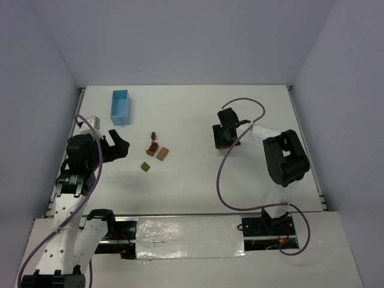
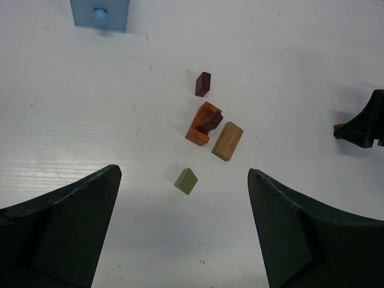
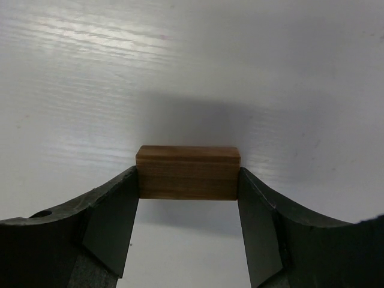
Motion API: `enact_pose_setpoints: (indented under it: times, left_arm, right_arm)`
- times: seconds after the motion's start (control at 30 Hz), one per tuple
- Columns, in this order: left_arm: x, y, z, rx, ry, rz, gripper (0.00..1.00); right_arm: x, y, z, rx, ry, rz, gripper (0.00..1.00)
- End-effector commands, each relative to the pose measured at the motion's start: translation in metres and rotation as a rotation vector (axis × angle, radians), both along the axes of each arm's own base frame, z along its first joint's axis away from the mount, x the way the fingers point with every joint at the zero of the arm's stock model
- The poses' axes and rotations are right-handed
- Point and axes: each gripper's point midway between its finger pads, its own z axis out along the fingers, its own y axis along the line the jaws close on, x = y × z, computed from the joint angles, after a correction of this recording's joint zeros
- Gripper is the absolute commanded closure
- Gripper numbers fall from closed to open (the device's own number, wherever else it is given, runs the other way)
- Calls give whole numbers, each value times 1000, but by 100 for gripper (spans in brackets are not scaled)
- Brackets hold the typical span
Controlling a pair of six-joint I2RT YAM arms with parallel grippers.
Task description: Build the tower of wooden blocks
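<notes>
Blocks all lie loose on the table [image 1: 198, 192] and no stack stands yet, so this looks like an early pick. The right pincer [image 3: 189, 183] is clamped on a brown block [image 3: 188, 161], 1 finger on each short end, well apart from the other 5 pieces. The left pincer [image 1: 119, 146] gapes wide with nothing in it, near the green piece [image 2: 186, 180], tan block [image 2: 227, 141], orange arch [image 2: 197, 127] and 2 dark blocks [image 2: 203, 84].

Next, I judge, the held block must be let go right where it is.

Only the right wrist view shows the grip plainly; from above the block barely shows. The left wrist view shows a dark block in the arch's hollow.
</notes>
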Motion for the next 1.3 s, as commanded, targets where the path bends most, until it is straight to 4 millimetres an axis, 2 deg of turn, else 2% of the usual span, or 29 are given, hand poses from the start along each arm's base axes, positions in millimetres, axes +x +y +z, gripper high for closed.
enact_pose_setpoints:
  times: [0.0, 0.1, 0.13, 0.17, 0.2, 0.3, 0.33, 0.43, 0.47, 0.57, 0.63, 0.67, 0.7, 0.73, 0.77, 0.8, 0.83, 0.87, 0.9, 0.97, 1.0, 1.03, 1.27]
  left_arm:
    - [6, -8, 8, -15, -34, -44, 0]
    - [6, -9, 6, -17, -22, -48, 1]
    - [7, -10, 5, -19, -21, -51, 0]
    - [6, -10, 5, -19, -21, -52, 1]
    - [7, -9, 5, -18, -21, -50, 0]
    - [6, -14, 4, -17, -16, -65, 1]
    - [6, -14, 4, -15, -16, -64, 0]
    - [6, -13, 4, -13, -11, -59, 1]
    - [6, -13, 3, -14, -6, -54, 0]
    - [6, -8, 2, -8, -5, -25, 0]
    - [6, -4, 3, -5, -7, -3, 1]
    - [5, -4, 4, -10, -11, 8, 0]
    - [5, -2, 5, -7, -14, 18, 0]
    - [5, -2, 4, -8, -12, 20, 1]
    - [5, -2, 4, -8, -11, 19, 0]
    - [5, -2, 3, -8, -8, 16, 1]
    - [6, -3, 3, -9, -5, 13, 0]
    - [6, -4, 2, -10, -3, 7, 1]
    - [6, -6, 2, -15, -3, -6, 1]
    - [6, -8, 2, -14, -2, -20, 1]
    - [6, -9, 1, -16, 1, -24, 0]
    - [6, -10, 1, -17, 0, -29, 0]
    - [6, -13, 1, -21, -1, -47, 1]
  right_arm:
    - [9, -7, 3, -6, 3, 35, 43]
    - [10, -15, 0, -24, 21, 8, 38]
    - [10, -13, 2, -14, 17, 5, 33]
    - [8, -12, 4, -3, 16, 2, 5]
    - [9, -8, 14, 24, -7, 8, 0]
    - [12, 10, 35, 95, -57, 27, 0]
    - [13, 15, 49, 108, -90, 22, 0]
    - [17, 55, 82, 152, -191, 71, 0]
    - [11, 77, 86, 162, -206, 115, 0]
    - [16, 107, 95, 175, -264, 128, 0]
    - [14, 142, 104, 232, -289, 195, 1]
    - [9, 161, 98, 266, -265, 266, 3]
    - [6, 181, 102, 298, -283, 323, 5]
    - [9, 196, 112, 322, -308, 362, 13]
    - [8, 202, 95, 285, -269, 386, 16]
    - [10, 208, 93, 272, -265, 396, 19]
    - [13, 224, 103, 281, -286, 425, 31]
    - [12, 233, 91, 277, -270, 456, 36]
    - [12, 241, 93, 289, -279, 477, 39]
    - [7, 260, 96, 325, -277, 521, 40]
    - [4, 266, 88, 335, -249, 531, 40]
    - [1, 277, 92, 356, -247, 548, 39]
    - [-21, 316, 92, 491, -200, 621, 37]
